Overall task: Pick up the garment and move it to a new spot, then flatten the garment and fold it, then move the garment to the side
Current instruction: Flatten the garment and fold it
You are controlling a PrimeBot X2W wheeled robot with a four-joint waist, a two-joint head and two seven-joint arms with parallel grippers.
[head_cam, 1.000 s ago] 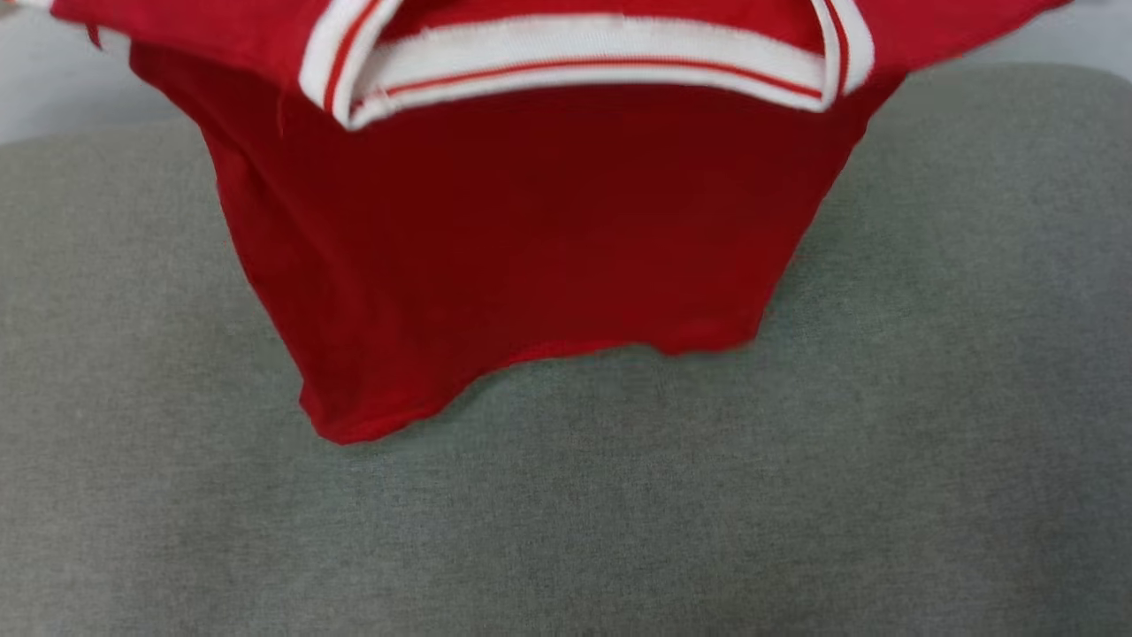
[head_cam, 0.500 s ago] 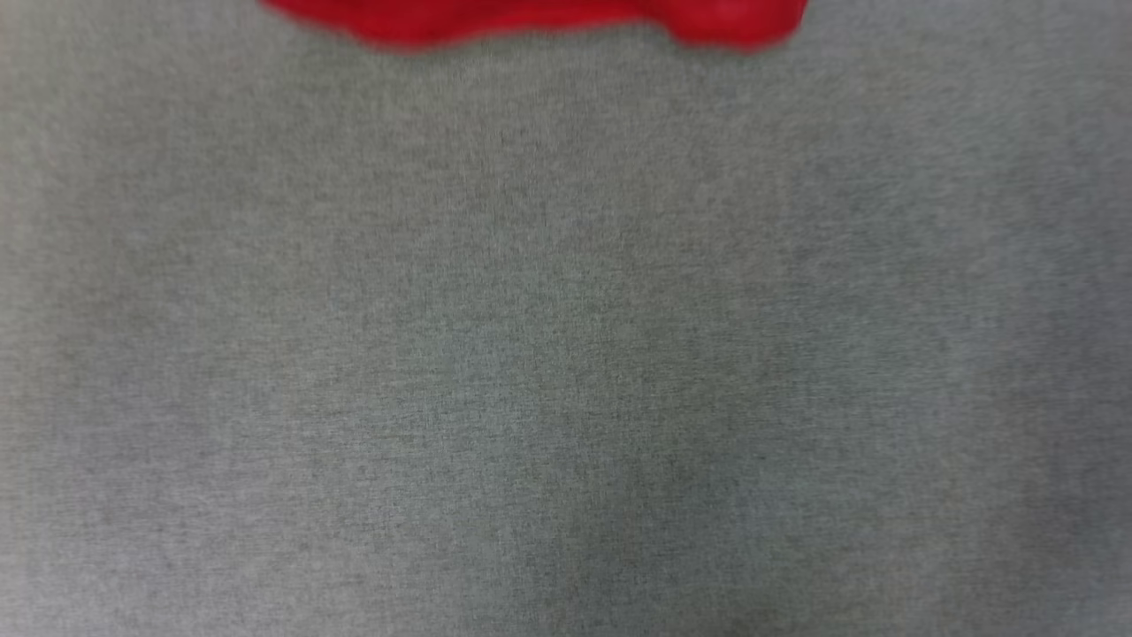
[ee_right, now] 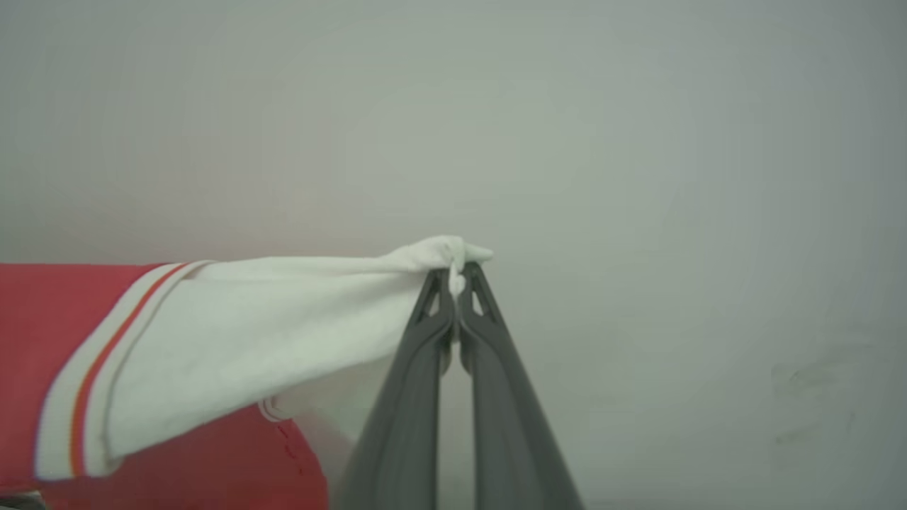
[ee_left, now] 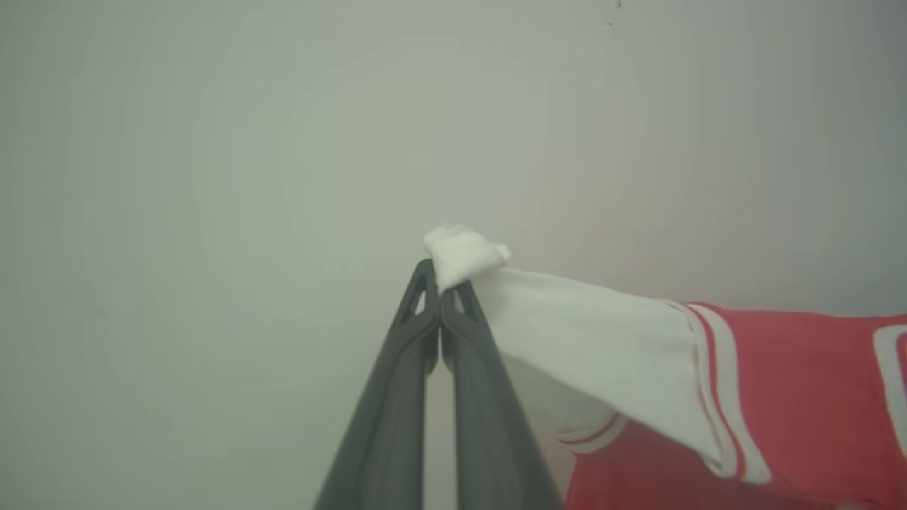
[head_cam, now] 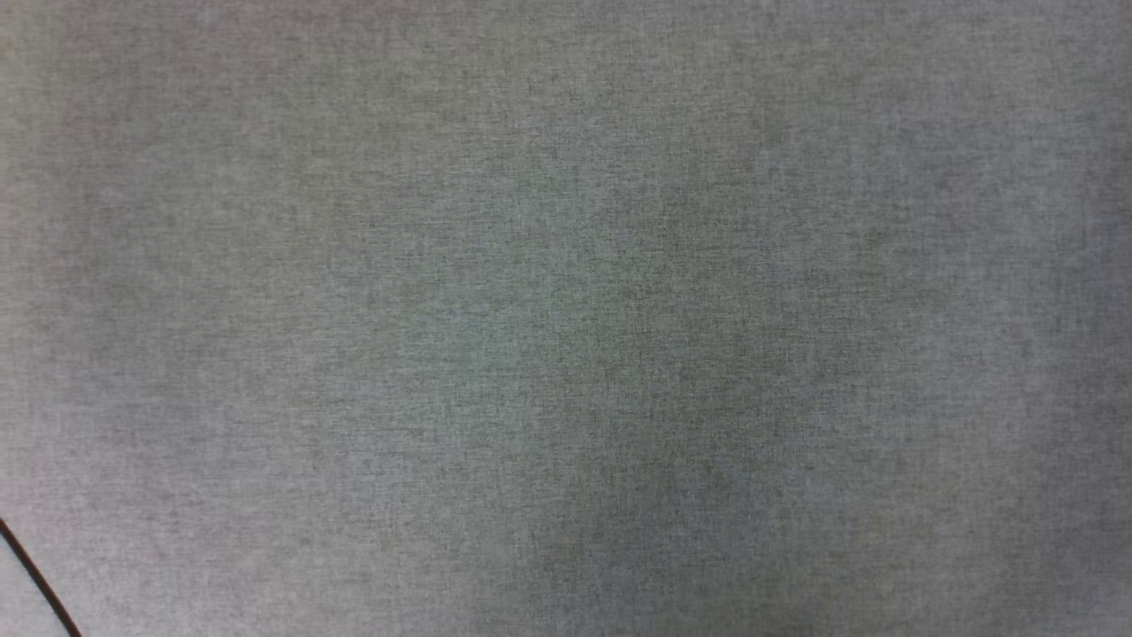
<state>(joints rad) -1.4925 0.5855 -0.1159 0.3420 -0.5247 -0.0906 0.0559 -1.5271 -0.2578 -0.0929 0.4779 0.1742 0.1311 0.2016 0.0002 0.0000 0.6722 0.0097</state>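
Left gripper: fingers pressed together, clamped on the garment at the tip of one white sleeve. A small wad of white cloth pokes out past the fingertips. In the left wrist view we see the sleeve run right and slightly down from the pinch to the red-and-white striped trim. From there the red body carries on to that view's right edge. A white-edged mark sits at the far right of the red; we can't tell what it is.

Right gripper: same story, fingers closed tight on the tip of the other white sleeve, with a bit of white bunched over the tips. In the right wrist view the cloth runs left from the pinch to its striped band, with red body at that view's lower left.

So we have the garment held up off the surface by both sleeve tips, one per gripper. The sleeves look pulled fairly taut, and both sag a little below the grip line. Behind it in both wrist views is a plain pale grey backdrop. We can't tell where the bottom hem hangs.

Head view looks at a grey woven surface, flat and lightly mottled. A thin dark line cuts across the lower left corner, and the strip beyond it is paler.
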